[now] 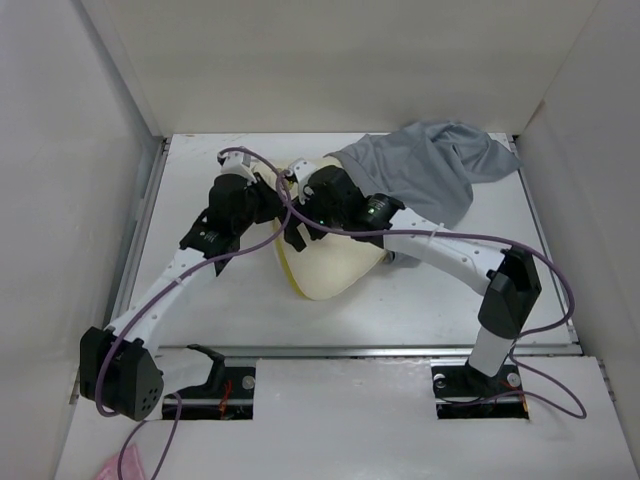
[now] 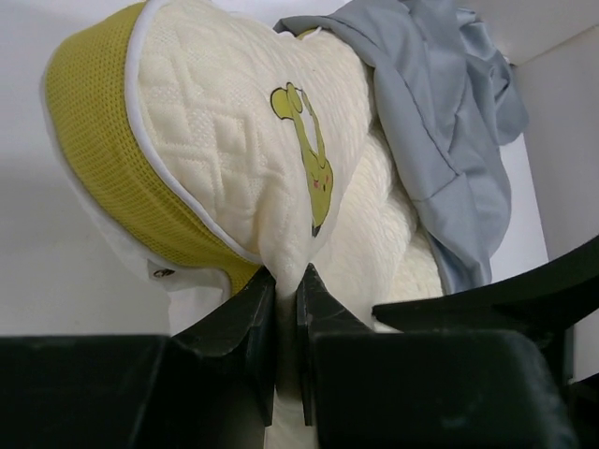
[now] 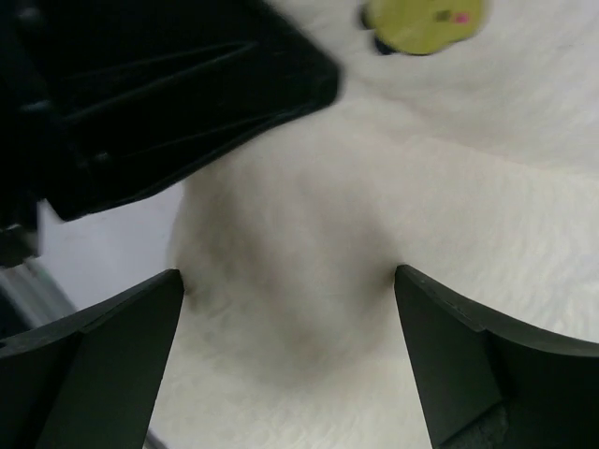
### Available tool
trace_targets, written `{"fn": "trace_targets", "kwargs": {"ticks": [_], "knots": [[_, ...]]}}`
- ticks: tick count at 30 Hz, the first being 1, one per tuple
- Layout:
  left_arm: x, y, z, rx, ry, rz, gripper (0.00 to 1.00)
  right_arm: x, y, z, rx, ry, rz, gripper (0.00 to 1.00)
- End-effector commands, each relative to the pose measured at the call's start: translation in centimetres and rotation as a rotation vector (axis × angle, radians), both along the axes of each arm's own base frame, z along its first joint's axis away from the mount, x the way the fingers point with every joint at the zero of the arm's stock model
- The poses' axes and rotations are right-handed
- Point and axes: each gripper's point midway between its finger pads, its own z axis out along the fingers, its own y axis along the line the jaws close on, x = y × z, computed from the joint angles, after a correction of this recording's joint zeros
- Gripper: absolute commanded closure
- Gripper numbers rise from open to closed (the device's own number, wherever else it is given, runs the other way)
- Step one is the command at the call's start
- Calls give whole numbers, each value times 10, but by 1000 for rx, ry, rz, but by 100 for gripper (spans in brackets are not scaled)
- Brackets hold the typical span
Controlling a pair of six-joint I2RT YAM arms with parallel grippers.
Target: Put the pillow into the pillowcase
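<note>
The cream-white pillow (image 1: 335, 268) lies mid-table, its far end tucked under the grey pillowcase (image 1: 430, 170). In the left wrist view the pillow (image 2: 234, 140) shows a yellow mesh side (image 2: 112, 150) and a yellow cartoon print, with the pillowcase (image 2: 449, 122) draped over its far right part. My left gripper (image 2: 285, 281) is shut on a fold of the pillow's cream cover; it also shows in the top view (image 1: 272, 202). My right gripper (image 3: 290, 299) is wide open, its fingers (image 3: 112, 355) straddling a bulge of the pillow (image 3: 309, 243); it sits beside the left one in the top view (image 1: 300, 225).
White enclosure walls stand close on the left (image 1: 70, 150), back and right. A metal rail (image 1: 380, 351) runs along the table's near edge. Purple cables (image 1: 560, 290) loop off both arms. The left arm's black body (image 3: 140, 84) crowds the right wrist view.
</note>
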Motion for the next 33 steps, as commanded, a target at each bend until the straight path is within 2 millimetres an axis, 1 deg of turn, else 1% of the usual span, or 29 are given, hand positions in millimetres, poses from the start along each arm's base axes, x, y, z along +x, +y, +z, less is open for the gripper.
{"fn": "trace_targets", "kwargs": {"ticks": [1,2,3,4,5,6,8,10,11,12,13,14,15,16,18,19,20,21,22,23,24,25,27,28,29,30,31,32,33], "knots": [[-4,6,20,-22,-46,40,100,30,-20,36,26,-132,-221,1],[-1,12,20,-12,-50,72,100,26,-25,31,4,-119,-221,1],[-7,21,2,33,16,106,90,33,-44,31,-39,-151,-311,1],[-9,29,-6,63,46,140,25,30,-61,21,-100,-143,-355,1],[-8,42,-17,81,87,222,0,28,-73,26,-102,-146,-402,1],[-17,52,-34,107,154,268,0,28,-96,15,-158,-129,-456,1],[-22,61,-46,133,188,309,0,24,-121,18,-137,-97,-518,1],[-23,66,-45,140,180,329,0,26,-148,7,-88,3,-589,1],[-24,71,-43,150,173,353,0,18,-164,-15,-115,55,-605,1],[-20,79,-34,152,148,404,0,14,-174,-10,-57,75,-637,1],[-18,80,-29,149,137,413,0,11,-183,-17,-46,106,-656,1],[-7,77,-14,161,69,392,0,3,-197,-38,-57,172,-670,1],[-1,67,-10,160,41,336,0,0,-198,-39,-19,186,-669,1],[11,56,-15,177,34,284,0,-2,-198,-49,-7,220,-673,1],[38,31,0,197,-49,166,0,-7,-190,-66,27,267,-625,1],[45,13,-3,194,-45,79,0,-2,-189,-76,24,290,-649,1],[62,0,-38,235,30,34,0,-1,-189,-84,5,304,-651,1],[74,-9,-33,244,49,7,6,8,-189,-82,18,299,-681,1],[80,-17,-48,265,91,-40,13,14,-191,-94,6,318,-704,1],[87,-22,-89,300,191,-60,22,22,-191,-92,20,309,-712,1],[86,-23,-105,316,246,-74,34,28,-195,-94,30,312,-738,1],[86,-26,-117,320,277,-89,54,37,-196,-91,48,300,-749,1],[73,-34,-152,311,365,-130,69,45,-205,-91,56,299,-789,1],[57,-35,-172,311,411,-151,74,52,-212,-87,67,293,-811,1],[44,-42,-181,295,437,-185,89,55,-219,-87,64,285,-833,1],[33,-48,-184,291,440,-213,97,57,-223,-87,66,285,-846,1],[12,-64,-188,289,449,-266,99,63,-237,-87,52,265,-880,1],[-13,-67,-202,296,487,-296,100,65,-244,-91,31,274,-903,1],[-32,-77,-202,285,497,-354,100,68,-249,-93,6,268,-911,1]]}}
